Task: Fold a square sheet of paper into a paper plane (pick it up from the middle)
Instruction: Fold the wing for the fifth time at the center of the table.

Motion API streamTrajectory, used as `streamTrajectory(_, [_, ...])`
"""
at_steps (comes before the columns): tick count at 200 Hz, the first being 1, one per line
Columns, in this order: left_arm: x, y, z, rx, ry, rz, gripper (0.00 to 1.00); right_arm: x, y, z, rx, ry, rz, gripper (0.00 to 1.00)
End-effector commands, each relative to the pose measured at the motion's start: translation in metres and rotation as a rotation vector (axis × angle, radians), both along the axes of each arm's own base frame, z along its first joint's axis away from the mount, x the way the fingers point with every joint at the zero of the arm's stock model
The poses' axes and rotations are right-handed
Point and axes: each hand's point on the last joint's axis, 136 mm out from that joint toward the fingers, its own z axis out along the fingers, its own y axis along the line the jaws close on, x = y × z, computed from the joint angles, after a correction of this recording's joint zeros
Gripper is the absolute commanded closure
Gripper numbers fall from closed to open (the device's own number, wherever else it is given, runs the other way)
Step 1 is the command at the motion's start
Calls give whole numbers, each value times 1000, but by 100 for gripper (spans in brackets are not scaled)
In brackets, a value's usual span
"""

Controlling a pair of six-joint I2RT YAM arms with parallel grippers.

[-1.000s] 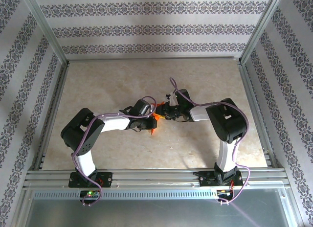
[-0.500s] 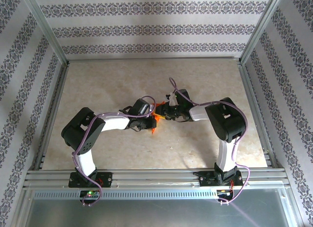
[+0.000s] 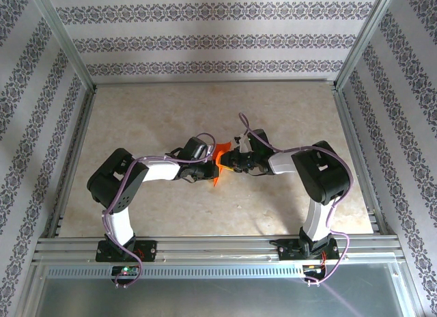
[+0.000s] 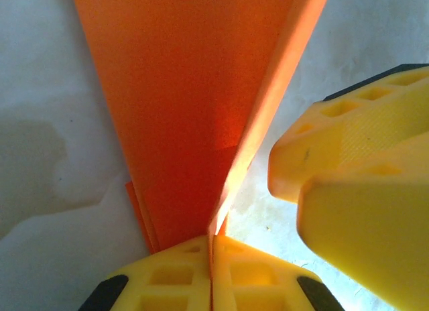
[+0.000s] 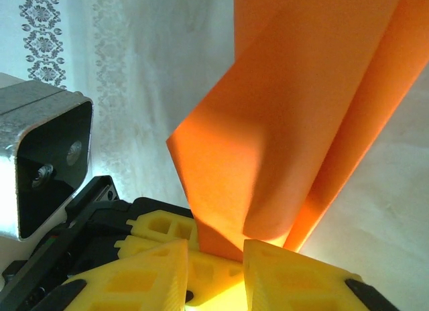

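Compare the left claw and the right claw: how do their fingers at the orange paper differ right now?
The left claw has its fingers pressed flat together, pinching the paper at a sharp crease; the right claw has its fingers standing apart, a loose rounded fold beyond their tips. Seen from above, the left claw comes at the paper from the left, the right claw from the right. Both have yellow fingers and work the same sheet.
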Motion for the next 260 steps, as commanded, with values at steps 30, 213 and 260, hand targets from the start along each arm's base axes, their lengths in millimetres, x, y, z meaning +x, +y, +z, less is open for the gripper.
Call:
streamTrajectory(30, [-18,22,-35,102,98,19,93,10,8,-3,-7,-27,7,75])
streamTrajectory(213, [6,9,28,-13,5,55,74,6,-5,-41,-130,59,-26,78])
streamTrajectory(260, [7,9,28,-20,13,67,78,6,-5,-43,-134,63,-24,78])
